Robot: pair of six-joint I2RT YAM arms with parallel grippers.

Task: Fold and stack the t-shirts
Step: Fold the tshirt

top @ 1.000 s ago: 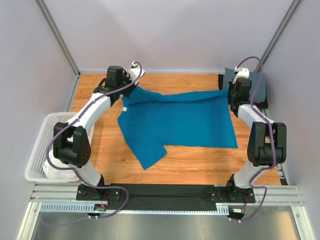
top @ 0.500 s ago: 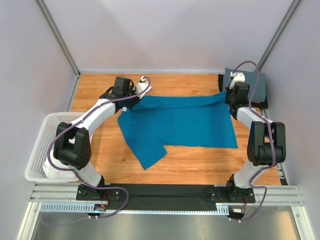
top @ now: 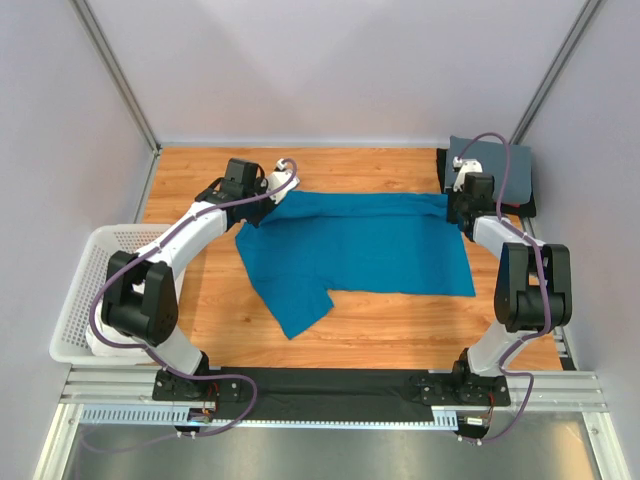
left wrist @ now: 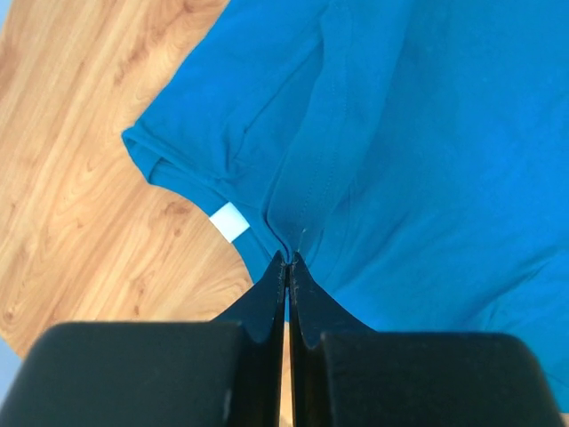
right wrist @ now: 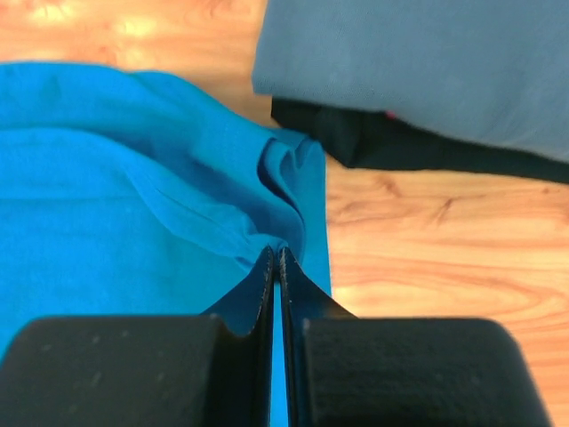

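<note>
A teal-blue t-shirt (top: pixel 360 245) lies spread on the wooden table, its far part folded over toward me. My left gripper (top: pixel 262 203) is shut on its far left corner by the collar; the pinched fold (left wrist: pixel 298 213) and a white label (left wrist: pixel 230 221) show in the left wrist view. My right gripper (top: pixel 455 207) is shut on the far right corner, a bunched fold (right wrist: pixel 283 191) at the fingertips. A folded slate-grey t-shirt (top: pixel 492 170) lies on a dark one at the far right; both show in the right wrist view, grey (right wrist: pixel 418 62) over dark (right wrist: pixel 391 142).
A white mesh laundry basket (top: pixel 88 290) stands at the left edge with white cloth (top: pixel 112 342) in its near end. A black strip (top: pixel 320 380) runs along the near edge between the arm bases. Grey walls close in the table.
Both grippers have moved toward me and lower with the shirt's far edge. The raised cloth is still held off the table.
</note>
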